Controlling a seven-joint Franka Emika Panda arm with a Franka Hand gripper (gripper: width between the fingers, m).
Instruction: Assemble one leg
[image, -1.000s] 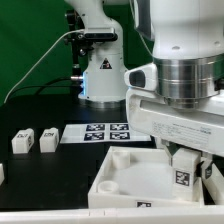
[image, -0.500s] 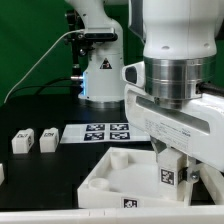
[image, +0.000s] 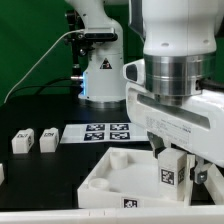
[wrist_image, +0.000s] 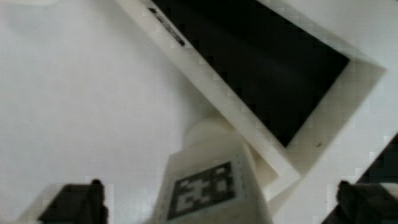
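Observation:
A white leg (image: 170, 172) with a black-and-white marker stands upright at a corner of the large white tray (image: 110, 175). My gripper (image: 178, 165) is straight above it, jaws either side of it. In the wrist view the leg (wrist_image: 214, 180) stands midway between my two dark fingers (wrist_image: 75, 202), with a gap on each side. My gripper (wrist_image: 222, 205) is open and touches nothing. The tray's white floor (wrist_image: 89, 100) and its rim fill most of that view.
Two more legs (image: 22, 142) (image: 47, 139) stand on the black table at the exterior view's left, and another shows at the edge (image: 2, 172). The marker board (image: 100, 132) lies behind the tray. The robot base (image: 100, 75) stands at the back.
One second ago the gripper and leg were further to the exterior view's right. They moved left, and the tray shifted left too. My gripper has opened wider over the last half second.

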